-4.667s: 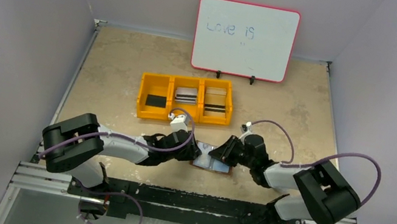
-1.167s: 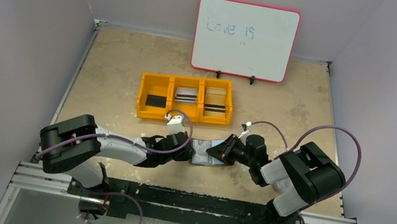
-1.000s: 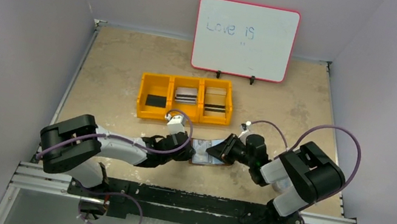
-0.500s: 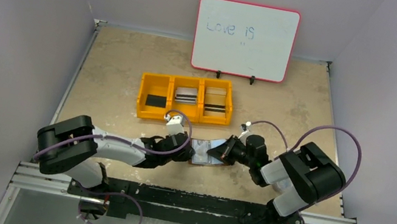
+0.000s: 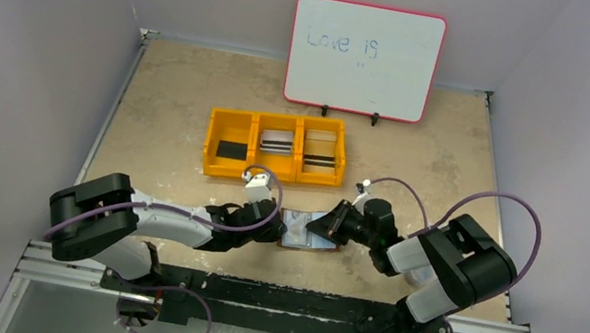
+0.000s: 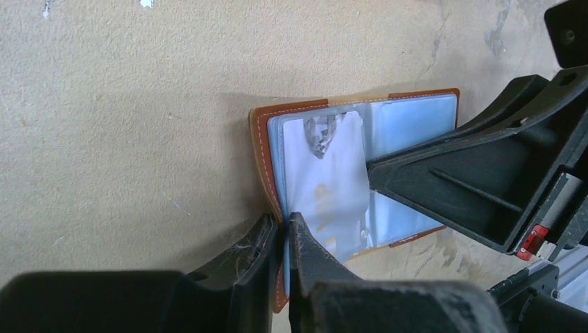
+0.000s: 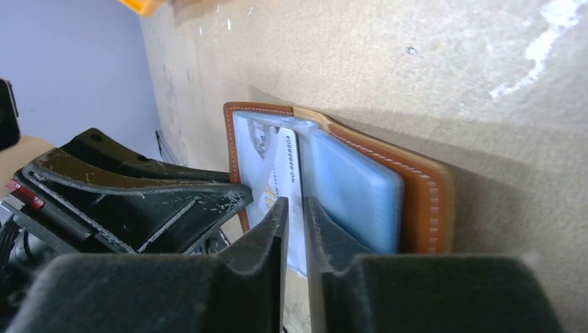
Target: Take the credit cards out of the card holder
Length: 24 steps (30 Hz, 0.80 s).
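The card holder (image 5: 304, 230) lies open on the table between both grippers; its brown leather (image 6: 263, 142) frames pale clear sleeves (image 7: 353, 187). My left gripper (image 6: 284, 225) is shut on its left edge, pinching leather and sleeve together. A white credit card (image 7: 281, 166) with printed numbers stands partly lifted out of the sleeves (image 6: 333, 180). My right gripper (image 7: 296, 208) comes in from the right, its jaws nearly together on that card's edge. From above, the left gripper (image 5: 279, 224) and right gripper (image 5: 326, 227) face each other across the card holder.
A yellow three-compartment bin (image 5: 210, 141) stands behind the grippers, holding a black card (image 5: 231, 150) and striped cards (image 5: 276, 140) in separate compartments. A whiteboard (image 5: 364, 58) stands at the back. Grey walls close in the table on both sides.
The left arm's elbow has drifted slightly left, and the right arm's elbow has shifted slightly. Both grippers stay at the card holder, which has barely moved.
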Available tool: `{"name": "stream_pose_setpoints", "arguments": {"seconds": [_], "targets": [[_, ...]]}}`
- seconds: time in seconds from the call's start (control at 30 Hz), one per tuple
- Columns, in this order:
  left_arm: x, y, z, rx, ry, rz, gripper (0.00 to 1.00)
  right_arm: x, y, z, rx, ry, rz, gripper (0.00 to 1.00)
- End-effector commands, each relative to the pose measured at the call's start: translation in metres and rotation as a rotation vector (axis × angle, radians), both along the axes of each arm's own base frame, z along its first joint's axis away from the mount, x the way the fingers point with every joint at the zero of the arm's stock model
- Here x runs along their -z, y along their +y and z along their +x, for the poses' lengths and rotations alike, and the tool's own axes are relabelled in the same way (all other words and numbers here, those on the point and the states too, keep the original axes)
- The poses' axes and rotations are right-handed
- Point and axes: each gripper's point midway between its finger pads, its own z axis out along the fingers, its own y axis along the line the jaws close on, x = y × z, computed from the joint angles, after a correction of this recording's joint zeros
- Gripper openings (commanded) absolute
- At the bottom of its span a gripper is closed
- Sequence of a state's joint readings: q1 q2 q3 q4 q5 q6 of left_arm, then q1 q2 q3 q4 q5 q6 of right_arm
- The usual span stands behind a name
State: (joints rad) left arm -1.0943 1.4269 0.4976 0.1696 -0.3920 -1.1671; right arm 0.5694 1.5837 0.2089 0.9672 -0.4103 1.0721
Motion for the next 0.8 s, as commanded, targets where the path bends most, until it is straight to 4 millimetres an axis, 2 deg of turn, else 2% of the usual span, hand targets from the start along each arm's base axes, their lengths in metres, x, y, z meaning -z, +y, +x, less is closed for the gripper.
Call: {"name": "stream_pose_setpoints", "arguments": {"seconds": [0.0,0.03,0.13,0.3,0.47,0.5,0.6,0.7,0.77], "targets": [[-0.001,-0.006,-0.001,0.031,-0.003,0.014,0.17,-0.003,0.003,0.005,-0.018,-0.042,-0.018,0.23],[-0.001,-0.006,-0.001,0.034,-0.003,0.017,0.21,0.000,0.001,0.005,-0.016,-0.038,-0.030,0.25],[-0.002,-0.006,-0.001,0.035,-0.005,0.015,0.24,0.012,-0.002,-0.001,-0.026,0.001,-0.065,0.26],[-0.004,-0.005,-0.004,0.054,0.002,0.020,0.25,0.014,0.000,-0.004,-0.037,0.018,-0.048,0.25],[-0.006,-0.003,-0.006,0.052,0.004,0.013,0.30,0.015,0.000,-0.003,-0.038,0.019,-0.053,0.25],[-0.006,-0.002,-0.006,0.049,0.002,0.015,0.29,0.015,0.001,-0.003,-0.039,0.020,-0.051,0.25],[-0.004,0.001,-0.006,0.044,0.005,0.031,0.17,0.015,0.000,-0.003,-0.035,0.019,-0.051,0.26],[-0.002,0.001,-0.006,0.047,0.005,0.036,0.02,0.011,0.000,-0.004,-0.034,0.006,-0.038,0.31],[0.001,0.000,-0.006,0.053,0.012,0.045,0.00,0.007,0.002,-0.005,-0.050,-0.001,-0.024,0.35]]}}
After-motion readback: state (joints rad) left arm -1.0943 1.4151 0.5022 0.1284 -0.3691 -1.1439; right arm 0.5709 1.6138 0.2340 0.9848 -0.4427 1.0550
